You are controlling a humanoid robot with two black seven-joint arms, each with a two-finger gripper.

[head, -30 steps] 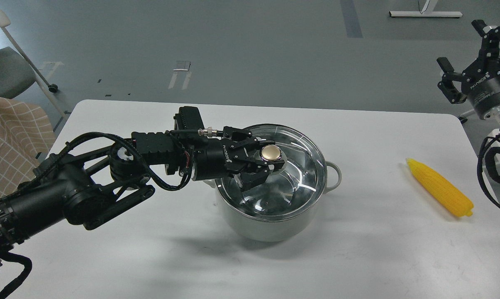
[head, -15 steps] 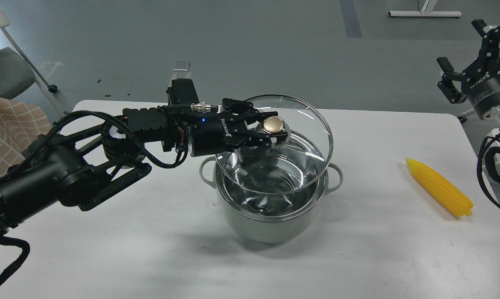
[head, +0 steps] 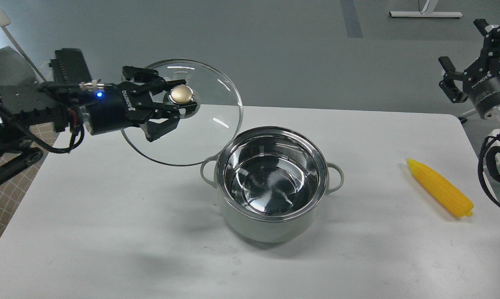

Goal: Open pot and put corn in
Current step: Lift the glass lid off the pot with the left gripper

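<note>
A white desk point(head: 108, 232) with rounded far corners fills the near half of the view, its matte top catching soft, diffuse shadows from overhead light. Beyond it stretches a smooth grey floor point(head: 274, 54), faintly glossy, with a darker stripe point(head: 351, 18) running away at the far right of centre. At the far right edge lies a white bar point(head: 425, 14), probably the foot of a stand. On the far left stands a grey chair point(head: 1, 62) with a white slanted leg. Below it, at the left edge beside the desk, shows a tan cloth with a pale grid pattern point(head: 5, 195).
</note>
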